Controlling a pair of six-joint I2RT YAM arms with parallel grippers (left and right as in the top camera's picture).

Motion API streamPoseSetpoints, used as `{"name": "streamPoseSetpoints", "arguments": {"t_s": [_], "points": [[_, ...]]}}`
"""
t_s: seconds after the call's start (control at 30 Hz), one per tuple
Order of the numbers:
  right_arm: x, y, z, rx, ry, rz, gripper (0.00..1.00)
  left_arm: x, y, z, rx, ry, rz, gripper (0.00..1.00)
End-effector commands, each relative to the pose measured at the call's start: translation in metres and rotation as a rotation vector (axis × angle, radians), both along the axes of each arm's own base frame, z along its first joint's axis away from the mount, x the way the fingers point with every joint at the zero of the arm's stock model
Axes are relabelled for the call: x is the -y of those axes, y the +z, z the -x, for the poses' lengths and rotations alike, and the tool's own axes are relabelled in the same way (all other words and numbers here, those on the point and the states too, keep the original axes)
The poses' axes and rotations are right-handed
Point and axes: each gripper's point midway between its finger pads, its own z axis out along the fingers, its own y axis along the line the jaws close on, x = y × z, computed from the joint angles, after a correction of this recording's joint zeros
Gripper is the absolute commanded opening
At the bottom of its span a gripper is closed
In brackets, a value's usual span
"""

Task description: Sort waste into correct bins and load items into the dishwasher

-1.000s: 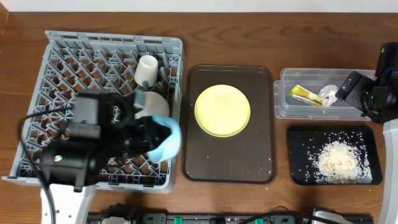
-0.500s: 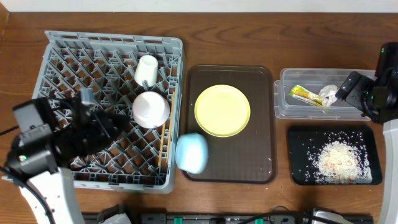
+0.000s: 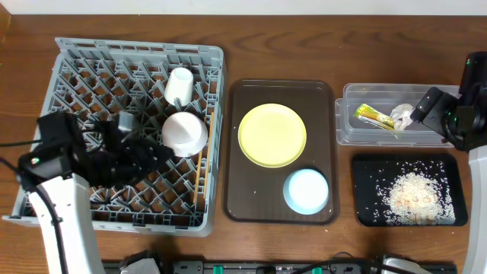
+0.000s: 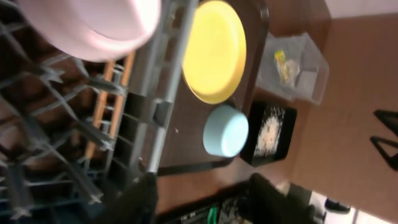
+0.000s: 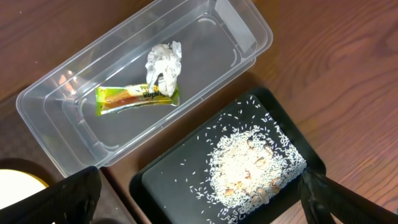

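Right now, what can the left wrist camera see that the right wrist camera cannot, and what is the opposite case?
Only the left wrist view: the grey dish rack holding the white bowl and wooden chopsticks, and the light blue bowl on the brown serving tray. Only the right wrist view: the crumpled white tissue shown clearly, touching the snack wrapper. Both: the clear tub, that wrapper, the black tray with rice grains, and the yellow plate, just a sliver in the right wrist view.
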Motion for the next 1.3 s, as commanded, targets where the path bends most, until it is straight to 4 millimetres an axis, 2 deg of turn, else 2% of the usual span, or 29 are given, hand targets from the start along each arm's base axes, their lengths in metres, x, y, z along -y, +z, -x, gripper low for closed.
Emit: {"name": "streamPoseSetpoints", "arguments": {"t_s": [0.0, 0.1, 0.2, 0.37, 0.5, 0.6, 0.63, 0.67, 0.77, 0.87, 1.0, 1.13, 1.27], "points": [[0.003, 0.002, 0.001, 0.002, -0.002, 0.01, 0.99, 0.022, 0.003, 0.007, 0.004, -0.077, 0.003, 0.57], [0.003, 0.002, 0.001, 0.002, -0.002, 0.009, 0.99, 0.047, 0.004, 0.009, 0.003, -0.156, 0.007, 0.7], [0.003, 0.002, 0.001, 0.002, -0.002, 0.01, 0.99, 0.067, -0.001, 0.008, -0.019, -0.188, -0.04, 0.75], [0.003, 0.002, 0.001, 0.002, -0.002, 0.01, 0.99, 0.093, -0.02, -0.003, -0.027, -0.12, -0.261, 0.83], [0.003, 0.002, 0.001, 0.002, -0.002, 0.01, 0.99, 0.121, -0.027, -0.016, 0.079, -0.06, -0.432, 0.86], [0.003, 0.002, 0.001, 0.002, -0.002, 0.01, 0.99, 0.151, -0.03, -0.027, 0.21, -0.066, -0.522, 0.85], [0.003, 0.002, 0.001, 0.002, -0.002, 0.009, 0.99, 0.165, -0.032, -0.029, 0.242, -0.086, -0.528, 0.75], [0.003, 0.002, 0.001, 0.002, -0.002, 0.009, 0.99, 0.179, -0.036, -0.03, 0.258, -0.108, -0.522, 0.7], [0.003, 0.002, 0.001, 0.002, -0.002, 0.009, 0.99, 0.216, -0.061, -0.038, 0.244, -0.172, -0.481, 0.64], [0.003, 0.002, 0.001, 0.002, -0.002, 0.01, 0.99, 0.242, -0.081, -0.052, 0.213, -0.251, -0.452, 0.61], [0.003, 0.002, 0.001, 0.002, -0.002, 0.01, 0.99, 0.263, -0.102, -0.082, 0.174, -0.337, -0.471, 0.61], [0.003, 0.002, 0.001, 0.002, -0.002, 0.01, 0.99, 0.282, -0.115, -0.111, 0.212, -0.408, -0.509, 0.61], [0.003, 0.002, 0.001, 0.002, -0.002, 0.01, 0.99, 0.292, -0.139, -0.122, 0.214, -0.42, -0.524, 0.61]]}}
